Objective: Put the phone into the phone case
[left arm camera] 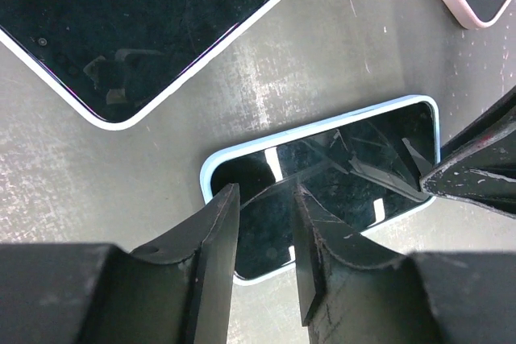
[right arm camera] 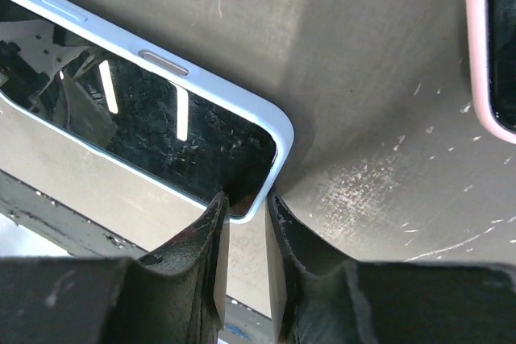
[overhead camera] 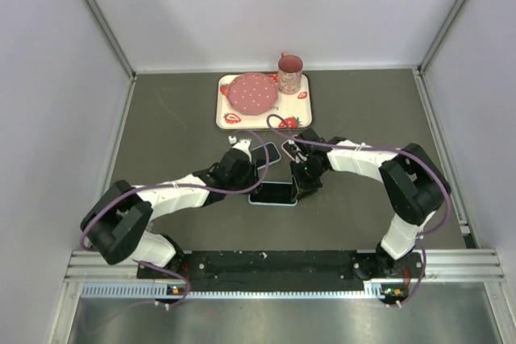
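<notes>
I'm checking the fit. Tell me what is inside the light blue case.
A dark glossy phone fills the light blue case, its screen reflecting lights. The left gripper and right gripper cover two corners, so seating there cannot be seen.

Pale blue phone case point(left arm camera: 211, 168) rims a glossy black phone point(left arm camera: 339, 175); strawberry-print tray point(overhead camera: 228, 112) carries a pink white-dotted plate point(overhead camera: 251, 93).
</notes>
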Controlling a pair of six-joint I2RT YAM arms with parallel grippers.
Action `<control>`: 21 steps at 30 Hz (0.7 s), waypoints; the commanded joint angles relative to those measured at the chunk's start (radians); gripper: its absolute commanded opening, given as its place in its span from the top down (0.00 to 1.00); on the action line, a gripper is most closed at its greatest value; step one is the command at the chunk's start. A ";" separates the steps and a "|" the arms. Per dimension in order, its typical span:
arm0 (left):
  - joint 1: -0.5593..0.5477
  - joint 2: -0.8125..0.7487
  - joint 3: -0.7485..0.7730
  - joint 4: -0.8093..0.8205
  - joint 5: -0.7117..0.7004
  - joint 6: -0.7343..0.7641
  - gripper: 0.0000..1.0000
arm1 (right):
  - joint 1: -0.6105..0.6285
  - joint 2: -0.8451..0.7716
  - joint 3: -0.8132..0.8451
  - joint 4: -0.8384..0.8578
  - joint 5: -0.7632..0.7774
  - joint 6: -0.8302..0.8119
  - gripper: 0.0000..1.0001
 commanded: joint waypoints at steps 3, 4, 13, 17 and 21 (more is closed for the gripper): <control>0.006 -0.127 -0.010 0.049 0.008 0.088 0.49 | 0.022 -0.101 -0.060 0.024 0.187 -0.094 0.66; 0.004 -0.163 -0.015 0.055 -0.002 0.095 0.47 | 0.017 -0.127 -0.059 0.034 0.201 -0.094 0.61; 0.004 -0.397 -0.030 -0.005 -0.183 0.218 0.14 | 0.020 -0.440 -0.076 0.091 0.372 -0.116 0.10; 0.006 -0.496 -0.052 0.029 -0.173 0.237 0.03 | 0.019 -0.540 -0.094 0.139 0.412 -0.108 0.01; 0.004 -0.562 -0.069 0.044 -0.179 0.243 0.01 | 0.020 -0.654 -0.136 0.183 0.454 -0.099 0.01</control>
